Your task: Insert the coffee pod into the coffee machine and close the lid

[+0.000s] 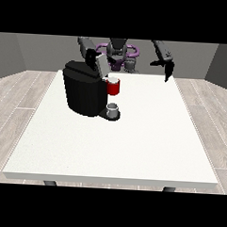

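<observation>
A black coffee machine stands on the left part of the white table. Its grey lid is tilted up at the top. A red pod holder sticks out of the machine's front, and a small pale pod shape sits at its top. Below it a grey cup rests on the machine's base. The hand at the view's left is right behind the raised lid, partly hidden by it. The hand at the view's right hangs above the table's far right edge with its fingers pointing down, holding nothing.
The robot's torso stands behind the table's far edge. Wooden floor surrounds the table. The table's front edge runs along the bottom of the scene.
</observation>
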Available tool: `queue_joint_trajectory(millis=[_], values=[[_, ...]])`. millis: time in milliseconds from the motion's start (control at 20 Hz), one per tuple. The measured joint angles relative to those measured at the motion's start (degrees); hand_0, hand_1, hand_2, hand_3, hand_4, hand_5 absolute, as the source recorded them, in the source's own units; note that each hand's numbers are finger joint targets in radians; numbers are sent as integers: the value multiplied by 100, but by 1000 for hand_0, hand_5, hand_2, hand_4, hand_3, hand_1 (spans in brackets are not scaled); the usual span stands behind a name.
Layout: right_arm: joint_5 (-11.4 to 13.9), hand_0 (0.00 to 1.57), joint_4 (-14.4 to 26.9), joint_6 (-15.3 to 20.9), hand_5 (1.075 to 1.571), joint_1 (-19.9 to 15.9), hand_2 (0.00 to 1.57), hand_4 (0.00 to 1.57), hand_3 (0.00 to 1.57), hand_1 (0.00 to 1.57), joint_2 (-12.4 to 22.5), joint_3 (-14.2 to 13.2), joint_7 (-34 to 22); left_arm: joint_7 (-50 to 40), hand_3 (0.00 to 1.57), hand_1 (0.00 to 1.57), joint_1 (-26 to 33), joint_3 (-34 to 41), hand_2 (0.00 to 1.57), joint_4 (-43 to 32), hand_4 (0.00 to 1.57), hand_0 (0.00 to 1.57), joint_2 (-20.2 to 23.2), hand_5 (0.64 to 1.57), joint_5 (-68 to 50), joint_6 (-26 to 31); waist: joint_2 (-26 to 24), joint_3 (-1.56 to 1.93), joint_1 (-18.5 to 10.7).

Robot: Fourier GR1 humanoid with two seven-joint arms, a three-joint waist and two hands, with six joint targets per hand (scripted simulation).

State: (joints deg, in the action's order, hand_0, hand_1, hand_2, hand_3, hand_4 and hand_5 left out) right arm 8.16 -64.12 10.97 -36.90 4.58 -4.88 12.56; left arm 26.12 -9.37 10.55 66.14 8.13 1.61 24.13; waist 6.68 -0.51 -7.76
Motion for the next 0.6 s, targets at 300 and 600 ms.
queue_joint_trajectory(millis=[300,600], values=[[203,0,286,56,1571,-290,0,421,0,0,-99,193,-211,141,0,0,37,42,0,-217,394,0,143,1571,-83,206,4,40,-126],[490,0,607,238,1571,-807,0,363,0,0,-273,373,-352,265,0,0,-170,79,0,-488,366,0,167,1571,-93,163,162,47,-189]])
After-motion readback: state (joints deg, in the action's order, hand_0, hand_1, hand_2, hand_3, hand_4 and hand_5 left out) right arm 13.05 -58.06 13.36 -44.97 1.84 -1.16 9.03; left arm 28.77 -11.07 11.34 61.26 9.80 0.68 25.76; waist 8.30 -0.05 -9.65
